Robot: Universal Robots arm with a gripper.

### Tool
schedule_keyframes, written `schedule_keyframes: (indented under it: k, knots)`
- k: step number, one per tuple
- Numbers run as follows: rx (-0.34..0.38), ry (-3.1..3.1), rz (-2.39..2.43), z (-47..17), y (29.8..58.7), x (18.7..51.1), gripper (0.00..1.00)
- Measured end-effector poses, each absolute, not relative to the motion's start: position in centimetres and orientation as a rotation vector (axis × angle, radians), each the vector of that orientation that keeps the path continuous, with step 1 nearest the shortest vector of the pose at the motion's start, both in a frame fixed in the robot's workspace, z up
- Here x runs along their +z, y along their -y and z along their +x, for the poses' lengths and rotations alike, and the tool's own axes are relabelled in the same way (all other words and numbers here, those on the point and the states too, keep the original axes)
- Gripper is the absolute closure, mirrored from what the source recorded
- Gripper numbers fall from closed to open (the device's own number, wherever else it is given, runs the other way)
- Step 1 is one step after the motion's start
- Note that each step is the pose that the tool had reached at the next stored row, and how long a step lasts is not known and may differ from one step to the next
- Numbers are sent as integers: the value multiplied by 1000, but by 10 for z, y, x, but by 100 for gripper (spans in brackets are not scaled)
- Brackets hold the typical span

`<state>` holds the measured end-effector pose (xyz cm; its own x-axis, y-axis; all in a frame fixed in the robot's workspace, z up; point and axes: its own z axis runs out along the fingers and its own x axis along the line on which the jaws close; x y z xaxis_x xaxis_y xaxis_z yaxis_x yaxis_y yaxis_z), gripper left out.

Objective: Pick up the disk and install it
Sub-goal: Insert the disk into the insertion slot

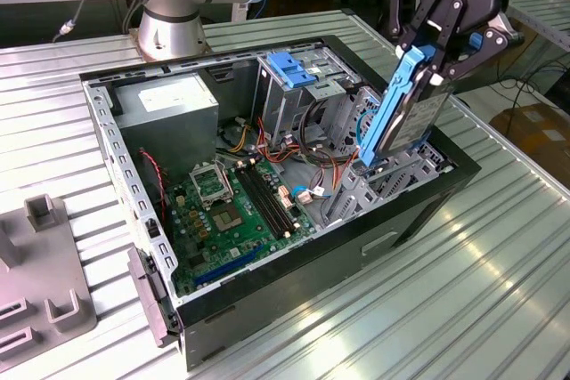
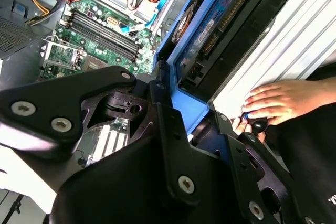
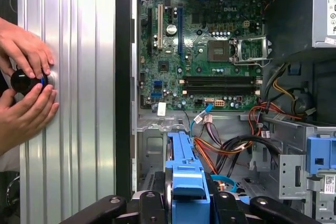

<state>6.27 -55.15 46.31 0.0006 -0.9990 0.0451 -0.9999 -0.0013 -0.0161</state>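
My gripper [image 1: 429, 58] is shut on the disk [image 1: 403, 122], a grey metal drive framed by a blue carrier rail. The disk hangs steeply tilted, its lower end down among the metal bay brackets at the exterior view's right end of the open computer case [image 1: 267, 284]. In the second wrist view the disk [image 2: 218, 17] runs away from the black fingers [image 2: 165, 114], its circuit-board side showing. In the first wrist view the blue carrier [image 3: 184, 174] sits between the fingers, above the bay.
A tall drive cage topped by a blue bracket [image 1: 292, 68] stands just behind the bay. The motherboard [image 1: 233, 206] and loose cables [image 3: 231, 145] lie inside the case. A person's hands [image 3: 23, 51] hold a black knob [image 3: 23, 82] on the table beside the case. A grey fixture [image 1: 44, 264] sits at the exterior view's left.
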Motion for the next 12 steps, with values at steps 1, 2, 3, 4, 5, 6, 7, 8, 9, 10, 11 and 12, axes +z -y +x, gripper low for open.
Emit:
schedule_keyframes:
  k: [1,2,3,4,5,6,7,8,9,10,11,12]
  knots:
    - [64,2207,2209,63,552,461,63]
    - [57,2210,2212,64,553,460,63]
    - [50,2214,2215,64,553,459,63]
    - [44,2217,2218,65,554,458,63]
    - [41,2219,2219,65,554,457,63]
    - [41,2223,2215,65,555,456,63]
    - [41,2228,2210,65,555,455,63]
    - [41,2228,2209,65,556,454,63]
    - [41,2228,2209,65,556,454,63]
    - [41,2229,2209,65,556,453,63]
    - [41,2230,2208,65,556,452,63]
    - [41,2233,2205,66,556,451,63]
